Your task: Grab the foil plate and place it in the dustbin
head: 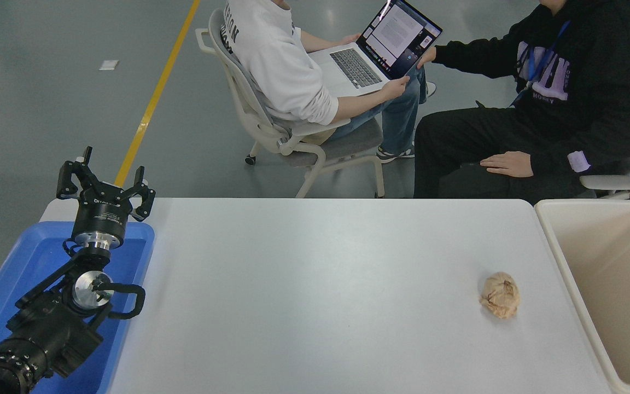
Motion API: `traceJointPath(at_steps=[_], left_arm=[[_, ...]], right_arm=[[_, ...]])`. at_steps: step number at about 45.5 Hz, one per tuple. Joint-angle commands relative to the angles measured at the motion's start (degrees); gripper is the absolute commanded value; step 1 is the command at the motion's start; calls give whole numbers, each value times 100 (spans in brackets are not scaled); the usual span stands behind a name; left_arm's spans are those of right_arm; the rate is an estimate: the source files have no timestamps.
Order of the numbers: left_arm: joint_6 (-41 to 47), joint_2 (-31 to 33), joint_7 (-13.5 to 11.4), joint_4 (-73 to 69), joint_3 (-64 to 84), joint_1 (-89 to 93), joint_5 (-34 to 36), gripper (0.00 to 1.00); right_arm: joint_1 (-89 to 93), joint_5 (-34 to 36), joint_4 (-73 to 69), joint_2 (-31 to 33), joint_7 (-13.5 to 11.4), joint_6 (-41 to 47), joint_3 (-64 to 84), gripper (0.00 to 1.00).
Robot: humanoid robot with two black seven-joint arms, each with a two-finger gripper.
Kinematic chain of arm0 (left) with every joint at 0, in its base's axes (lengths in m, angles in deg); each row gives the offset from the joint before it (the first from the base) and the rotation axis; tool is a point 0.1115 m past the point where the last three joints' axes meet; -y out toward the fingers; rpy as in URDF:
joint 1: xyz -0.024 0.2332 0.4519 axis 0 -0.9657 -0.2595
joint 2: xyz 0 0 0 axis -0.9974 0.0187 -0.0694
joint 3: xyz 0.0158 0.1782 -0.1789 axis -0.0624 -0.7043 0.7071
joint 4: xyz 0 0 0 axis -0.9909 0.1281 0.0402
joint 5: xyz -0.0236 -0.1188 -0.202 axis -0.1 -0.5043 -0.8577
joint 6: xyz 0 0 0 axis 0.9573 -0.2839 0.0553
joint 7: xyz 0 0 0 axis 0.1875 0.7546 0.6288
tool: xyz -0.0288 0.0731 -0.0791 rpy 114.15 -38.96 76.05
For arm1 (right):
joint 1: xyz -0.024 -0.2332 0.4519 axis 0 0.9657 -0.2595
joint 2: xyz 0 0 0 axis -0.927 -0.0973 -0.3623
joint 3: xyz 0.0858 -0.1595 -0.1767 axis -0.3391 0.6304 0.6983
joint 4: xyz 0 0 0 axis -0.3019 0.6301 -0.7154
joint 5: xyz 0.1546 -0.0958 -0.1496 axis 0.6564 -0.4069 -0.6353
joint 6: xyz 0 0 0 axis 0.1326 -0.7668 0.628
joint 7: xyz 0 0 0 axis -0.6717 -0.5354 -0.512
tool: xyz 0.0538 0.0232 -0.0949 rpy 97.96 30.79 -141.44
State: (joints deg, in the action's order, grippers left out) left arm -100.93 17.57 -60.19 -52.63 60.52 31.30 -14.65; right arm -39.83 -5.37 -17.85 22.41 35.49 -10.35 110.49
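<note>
Left arm parked at the table's (320,257) near left corner, over the blue tray (30,246); left gripper (106,178) points toward the far edge with its fingers spread apart, holding nothing. Right arm and its gripper are out of sight. Crumpled tan paper ball (500,295) sits on the table toward the right edge, nearer the front than the back, apart from everything else. Just beside the table's right edge stands the cream dustbin (566,262), its thick rim level with the tabletop; the part of its inside that shows is bare beige, and the foil plate can't be seen anywhere, so its place can't be told. Nothing lies between the paper ball and the dustbin. Beyond the far edge two people sit on chairs (293,142), one holding a laptop (380,49).
</note>
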Motion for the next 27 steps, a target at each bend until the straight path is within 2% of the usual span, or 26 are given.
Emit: traceJointPath(at_steps=[1,8,18,23,27], left_arm=[[0,0,-2,-6,-3,-1,4,99],[0,0,-2,3,-3,-1,4,99],[0,0,-2,3,-3,-1,4,99],[0,0,-2,3,-3,-1,4,99],[0,0,-2,-6,-3,-9,-5,99]], right_arm=[[-2205,-177,-1914,229,1,131,1978,100],[-3638,-177,-2688,88,1,675,2954,100],[-5300,-220,-2751,-588,-26,3715,3597,100],[-5792,-265,-2751,-1071,-26,4665,3606,100],[-6109,-256,-2751,-1511,-26,4948,3571,100]])
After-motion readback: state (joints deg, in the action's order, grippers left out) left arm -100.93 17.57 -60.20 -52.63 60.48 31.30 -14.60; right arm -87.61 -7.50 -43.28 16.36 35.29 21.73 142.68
